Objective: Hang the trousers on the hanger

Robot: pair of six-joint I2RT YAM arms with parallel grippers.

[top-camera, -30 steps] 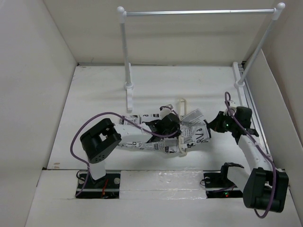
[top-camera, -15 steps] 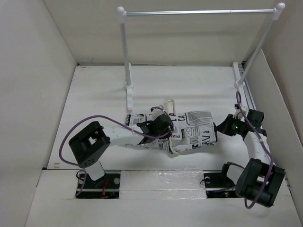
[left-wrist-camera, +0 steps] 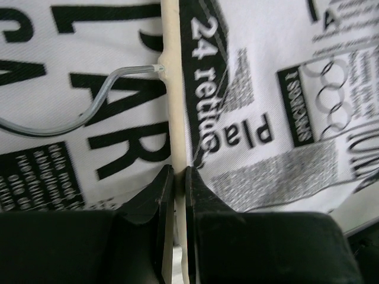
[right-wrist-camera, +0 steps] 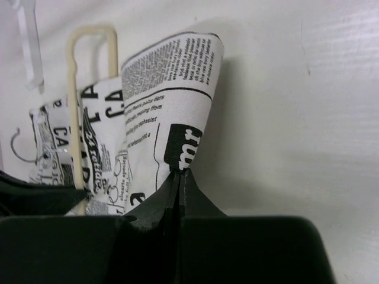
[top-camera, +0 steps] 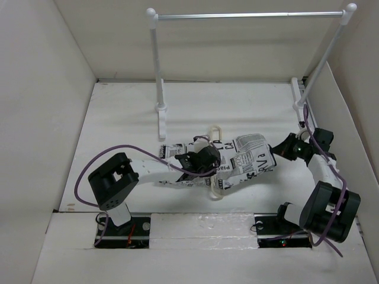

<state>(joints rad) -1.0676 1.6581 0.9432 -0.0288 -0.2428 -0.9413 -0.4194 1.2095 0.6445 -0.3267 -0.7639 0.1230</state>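
Two holds: my left fingers (left-wrist-camera: 167, 184) clamp the hanger (left-wrist-camera: 170, 29) bar to pin it, my right fingers (right-wrist-camera: 172, 198) pinch the trousers (right-wrist-camera: 172, 77) at its three o'clock, likely to tauten cloth.

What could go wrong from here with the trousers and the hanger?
The right gripper pinches only a small fold of the trousers; the cloth may slip out under a pull.
The left gripper clamps the thin hanger bar, which might twist.
Its wire hook lies on the cloth and could snag.
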